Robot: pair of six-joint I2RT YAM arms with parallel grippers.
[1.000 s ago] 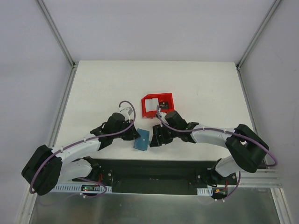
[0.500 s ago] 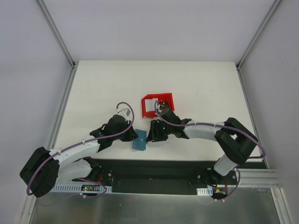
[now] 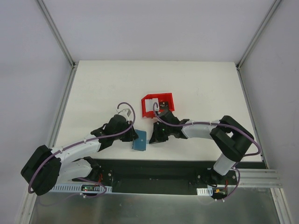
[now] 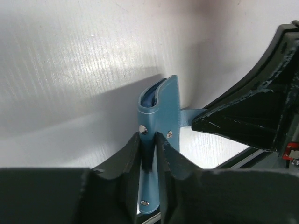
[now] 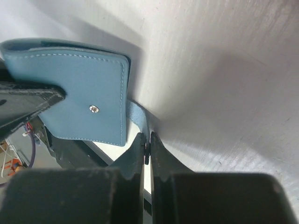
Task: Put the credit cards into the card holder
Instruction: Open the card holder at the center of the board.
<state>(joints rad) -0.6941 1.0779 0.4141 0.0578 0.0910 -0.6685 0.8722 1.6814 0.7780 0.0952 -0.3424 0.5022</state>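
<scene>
Where the white worktop (image 3: 93,93) nears its front edge, both arms bend inward and meet just in front of the red bin (image 3: 168,97), which holds a pale card (image 3: 150,108). Between them stands the teal card holder (image 4: 159,109), folded and up on edge. The left gripper (image 4: 148,142) pinches its lower part between both fingers, while the right gripper (image 5: 146,140) is pressed together on the snap tab (image 5: 136,115) sticking out of its side
</scene>
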